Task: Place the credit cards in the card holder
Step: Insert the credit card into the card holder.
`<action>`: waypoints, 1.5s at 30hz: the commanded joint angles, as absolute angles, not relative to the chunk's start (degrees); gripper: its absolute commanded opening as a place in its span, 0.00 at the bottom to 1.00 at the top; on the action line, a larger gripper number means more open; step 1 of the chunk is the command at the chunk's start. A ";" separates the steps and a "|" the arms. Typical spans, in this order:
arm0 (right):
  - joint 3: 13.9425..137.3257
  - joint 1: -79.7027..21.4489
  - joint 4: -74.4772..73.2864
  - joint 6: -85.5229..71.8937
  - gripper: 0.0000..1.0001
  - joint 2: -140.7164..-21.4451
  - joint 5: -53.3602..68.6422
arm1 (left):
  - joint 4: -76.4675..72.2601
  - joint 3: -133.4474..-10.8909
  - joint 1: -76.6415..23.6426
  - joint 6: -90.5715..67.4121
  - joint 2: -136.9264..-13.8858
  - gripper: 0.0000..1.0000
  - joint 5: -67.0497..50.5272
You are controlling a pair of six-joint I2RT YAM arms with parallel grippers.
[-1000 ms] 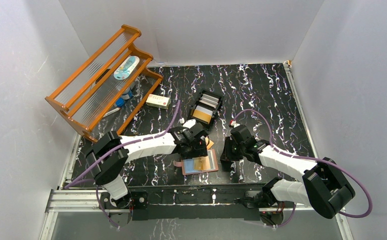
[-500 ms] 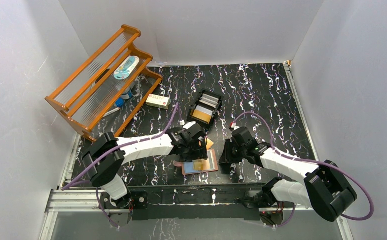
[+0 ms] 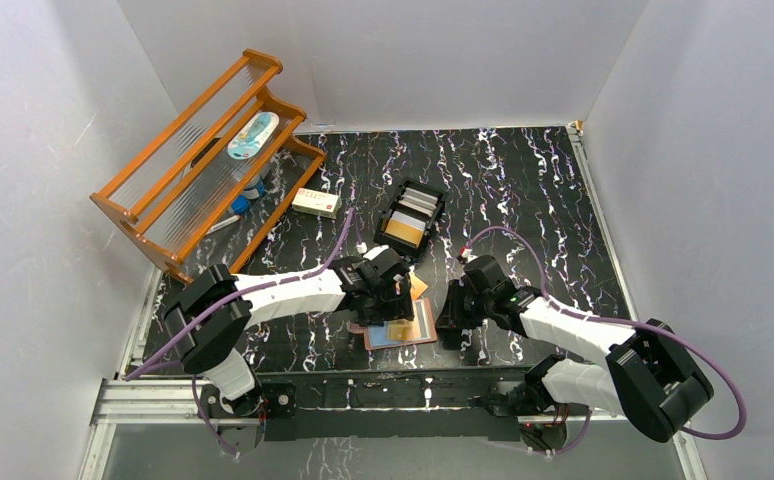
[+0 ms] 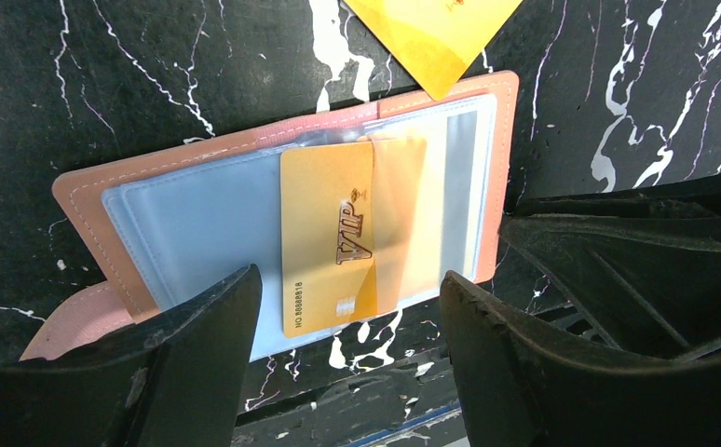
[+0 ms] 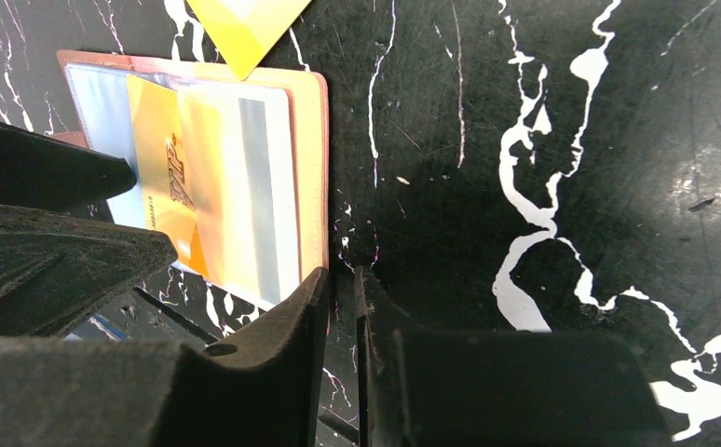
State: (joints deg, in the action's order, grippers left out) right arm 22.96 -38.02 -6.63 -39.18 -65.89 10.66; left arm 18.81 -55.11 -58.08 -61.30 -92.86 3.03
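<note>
The card holder (image 4: 87, 186) lies open and flat near the table's front edge, pink leather with clear sleeves. A gold credit card (image 4: 329, 237) marked VIP sits about halfway into its right sleeve. My left gripper (image 4: 347, 284) hovers over it, open, the fingers astride the card's near end without touching it. A second gold credit card (image 4: 441, 28) lies loose on the table just beyond the holder. My right gripper (image 5: 340, 275) stands at the holder's right edge (image 5: 308, 140), jaws all but together and nothing between them; its left finger overlaps that edge. From above: holder (image 3: 378, 338), left gripper (image 3: 391, 300), right gripper (image 3: 450, 318).
A black slotted tray (image 3: 410, 218) with more cards stands behind the holder. A white-and-red box (image 3: 317, 203) lies to its left. An orange wooden rack (image 3: 203, 165) with small items fills the back left. White walls close in on three sides.
My left jaws have spread a little wider above the gold card. The right gripper has edged slightly toward the table's front edge. The card and holder have stayed put.
</note>
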 commanded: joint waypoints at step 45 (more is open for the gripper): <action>18.02 -39.74 -1.05 -42.59 0.22 -68.00 12.22 | 10.73 -60.25 -58.97 -61.96 -97.87 0.65 -3.69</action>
